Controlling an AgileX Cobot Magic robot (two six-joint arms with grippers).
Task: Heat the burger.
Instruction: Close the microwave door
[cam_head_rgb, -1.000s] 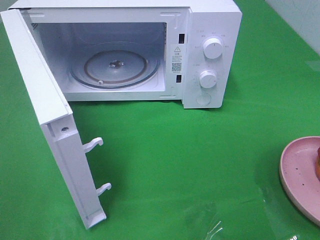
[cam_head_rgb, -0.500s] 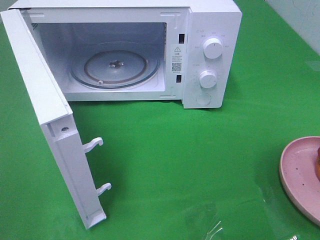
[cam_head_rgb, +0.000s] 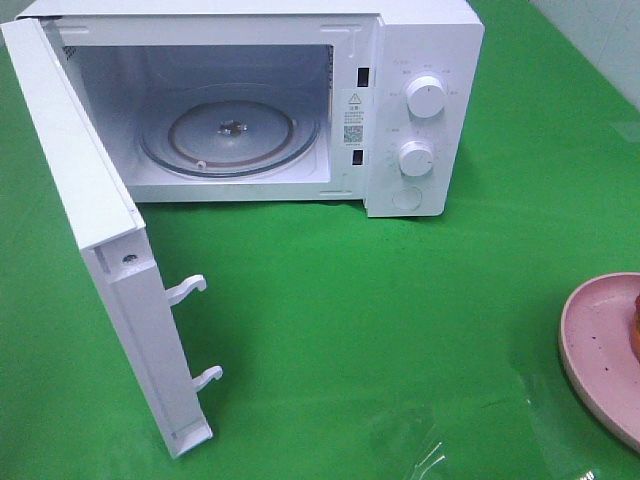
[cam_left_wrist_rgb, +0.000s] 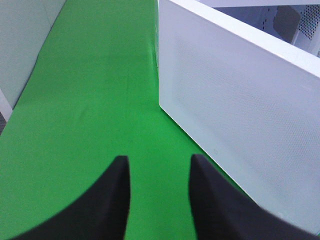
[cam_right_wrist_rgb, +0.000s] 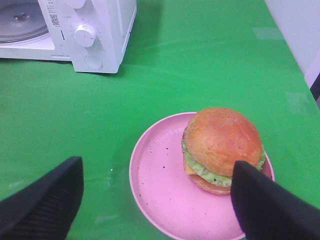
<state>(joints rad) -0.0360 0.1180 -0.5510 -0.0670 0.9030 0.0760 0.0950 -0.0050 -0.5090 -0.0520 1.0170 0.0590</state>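
Note:
The burger (cam_right_wrist_rgb: 222, 147), with a golden-brown bun, lettuce and a patty, sits on the right side of a round pink plate (cam_right_wrist_rgb: 160, 190). My right gripper (cam_right_wrist_rgb: 156, 162) hangs open above the plate, its fingers wide apart and holding nothing. In the high view only a sliver of the burger (cam_head_rgb: 636, 330) shows at the right edge, and neither gripper is in that view. The white microwave (cam_head_rgb: 420, 60) stands open with its glass turntable (cam_head_rgb: 230, 135) bare. My left gripper (cam_left_wrist_rgb: 159, 175) is over the green cloth beside the door's outer face (cam_left_wrist_rgb: 240, 115), with a gap between its fingers and nothing in it.
The microwave door (cam_head_rgb: 90, 210) swings out to the front left, with two latch hooks (cam_head_rgb: 188, 290) sticking out. Two white knobs (cam_head_rgb: 425, 97) sit on the control panel. The pink plate (cam_head_rgb: 595, 350) lies at the table's right edge. A pale wall borders the cloth on the right.

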